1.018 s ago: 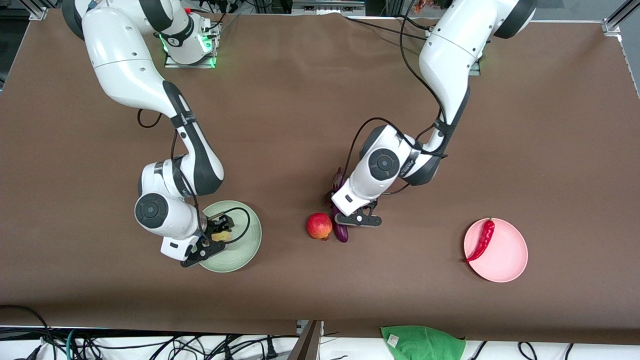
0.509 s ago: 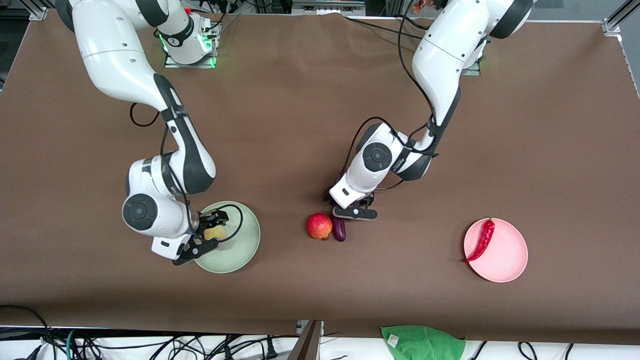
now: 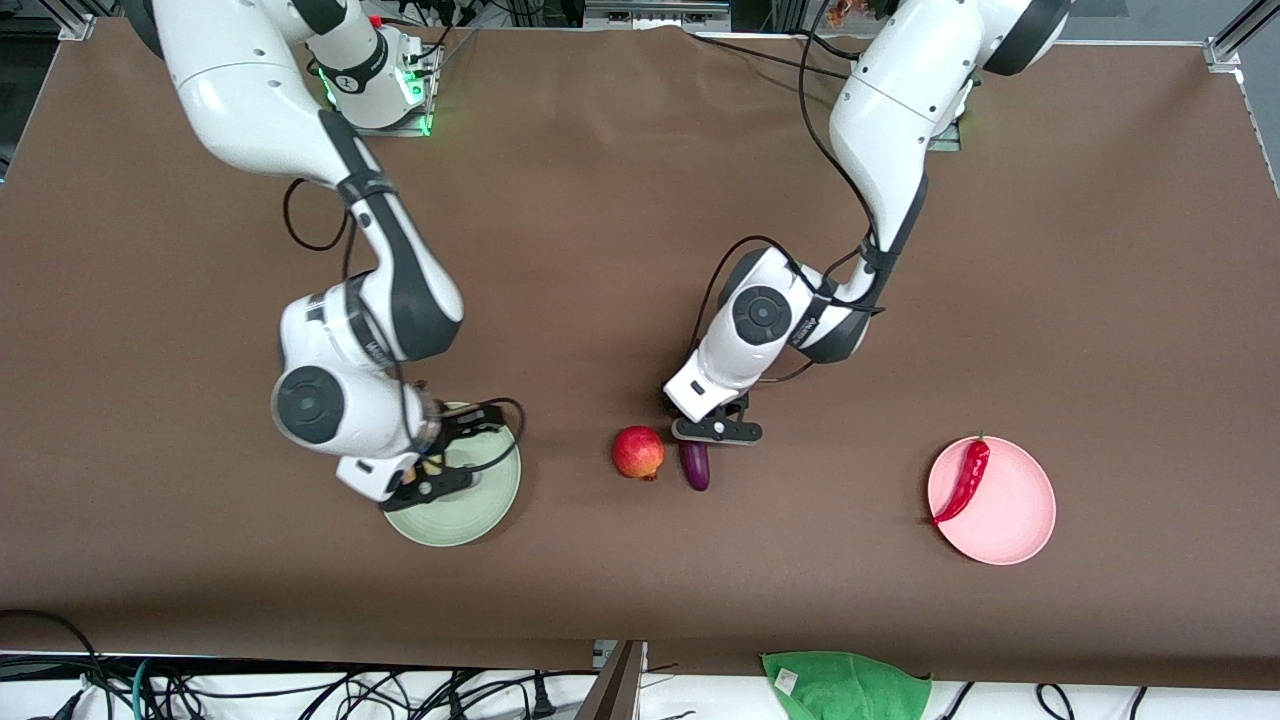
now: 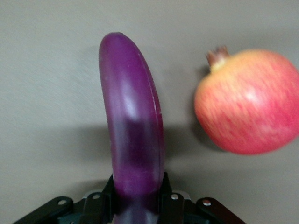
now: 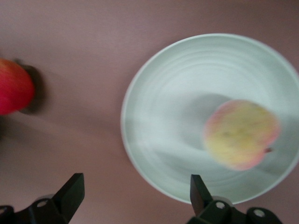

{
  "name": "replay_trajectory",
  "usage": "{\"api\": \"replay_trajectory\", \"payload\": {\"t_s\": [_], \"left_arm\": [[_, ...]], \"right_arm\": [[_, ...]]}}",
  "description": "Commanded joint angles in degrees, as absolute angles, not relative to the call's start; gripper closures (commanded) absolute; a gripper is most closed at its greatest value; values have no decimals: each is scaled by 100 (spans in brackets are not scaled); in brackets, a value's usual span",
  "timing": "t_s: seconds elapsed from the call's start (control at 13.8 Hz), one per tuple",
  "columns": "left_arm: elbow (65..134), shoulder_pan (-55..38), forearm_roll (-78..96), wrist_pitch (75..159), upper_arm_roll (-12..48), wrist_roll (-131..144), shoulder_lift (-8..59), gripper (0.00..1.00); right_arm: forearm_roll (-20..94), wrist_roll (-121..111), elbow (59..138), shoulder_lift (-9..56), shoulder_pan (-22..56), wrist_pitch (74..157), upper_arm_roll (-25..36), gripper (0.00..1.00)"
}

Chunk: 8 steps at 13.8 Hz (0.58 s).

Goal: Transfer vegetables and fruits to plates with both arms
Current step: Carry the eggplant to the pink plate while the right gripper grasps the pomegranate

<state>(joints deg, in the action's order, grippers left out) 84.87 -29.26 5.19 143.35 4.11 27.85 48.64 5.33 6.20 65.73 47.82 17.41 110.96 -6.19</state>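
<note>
Left gripper (image 3: 716, 430) clamped on the purple eggplant (image 3: 695, 465) mid-table, toward the table's camera-side edge, its free end just beside the pomegranate (image 3: 638, 452). Right gripper (image 5: 135, 198) spread wide, empty, over the mint plate (image 3: 490, 500), where the peach (image 5: 240, 134) lies. Red chili (image 3: 964, 480) lies on the pink plate (image 3: 1015, 520), toward the left arm's end.

Bright, even overhead light; both wrist views slightly blurred.

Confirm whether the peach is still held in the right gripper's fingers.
No. In the right wrist view the peach lies on the mint green plate, clear of the right gripper, whose fingers stand wide open.
</note>
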Motion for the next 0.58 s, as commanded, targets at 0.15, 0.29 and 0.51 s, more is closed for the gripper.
{"api": "replay_trajectory", "payload": {"t_s": [0.15, 0.29, 0.51], "left_arm": [[8481, -2208, 430, 13528, 404, 2096, 4334, 100], [8490, -1778, 439, 13115, 317, 1331, 4141, 100], [8403, -1363, 501, 12771, -182, -65, 4025, 100]], "right_arm": [[571, 2475, 6565, 5097, 2460, 12266, -703, 0], [571, 2933, 6557, 5316, 2697, 12855, -703, 0], [571, 3392, 6548, 5510, 2874, 13367, -703, 0]]}}
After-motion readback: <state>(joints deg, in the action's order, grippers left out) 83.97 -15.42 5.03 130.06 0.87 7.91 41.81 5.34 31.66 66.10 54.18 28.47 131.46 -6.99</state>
